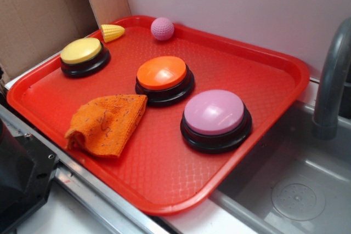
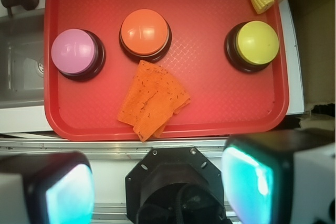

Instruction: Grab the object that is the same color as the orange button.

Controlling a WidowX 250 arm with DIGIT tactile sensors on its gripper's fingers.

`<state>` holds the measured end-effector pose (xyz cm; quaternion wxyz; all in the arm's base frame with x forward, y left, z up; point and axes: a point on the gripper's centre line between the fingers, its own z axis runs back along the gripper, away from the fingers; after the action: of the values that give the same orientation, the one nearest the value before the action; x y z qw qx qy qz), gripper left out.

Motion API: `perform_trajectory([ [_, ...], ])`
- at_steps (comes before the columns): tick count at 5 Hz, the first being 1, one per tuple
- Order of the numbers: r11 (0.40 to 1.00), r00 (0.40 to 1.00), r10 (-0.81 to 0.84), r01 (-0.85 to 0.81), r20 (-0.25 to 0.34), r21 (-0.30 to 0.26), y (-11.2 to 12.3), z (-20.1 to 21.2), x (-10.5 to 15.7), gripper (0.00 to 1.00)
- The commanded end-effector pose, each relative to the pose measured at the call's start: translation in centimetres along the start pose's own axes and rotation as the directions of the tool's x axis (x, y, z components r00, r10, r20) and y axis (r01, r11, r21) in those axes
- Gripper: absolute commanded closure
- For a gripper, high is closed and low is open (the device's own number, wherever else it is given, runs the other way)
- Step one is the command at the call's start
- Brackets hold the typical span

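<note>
While hovering high above the tray (image 2: 58, 3), looks down on the orange cloth (image 2: 152, 100) lying folded just beside the orange button (image 2: 145, 31). Gripper (image 2: 157, 192) fingers apart, seemingly empty. Pink button (image 2: 74, 52), yellow button (image 2: 256, 42) nearby; nothing apparently blocking a straight descent.

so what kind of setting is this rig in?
Likely a toy kitchen sink mock-up in a lab: a grey faucet over a sink basin, a red tray alongside, cardboard behind.
</note>
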<state>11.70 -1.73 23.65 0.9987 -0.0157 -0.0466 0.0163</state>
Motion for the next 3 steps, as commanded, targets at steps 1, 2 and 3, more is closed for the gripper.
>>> perform_trajectory([
  [1,1.000,1.000,0.000,0.000,0.000,0.000,0.0,0.0,0.0,0.00],
  [2,0.998,0.997,-0.070,0.070,-0.018,0.007,-0.3,-1.5,1.2,0.00],
  [3,0.996,0.994,0.074,-0.070,-0.086,0.056,0.5,-4.0,1.4,0.00],
])
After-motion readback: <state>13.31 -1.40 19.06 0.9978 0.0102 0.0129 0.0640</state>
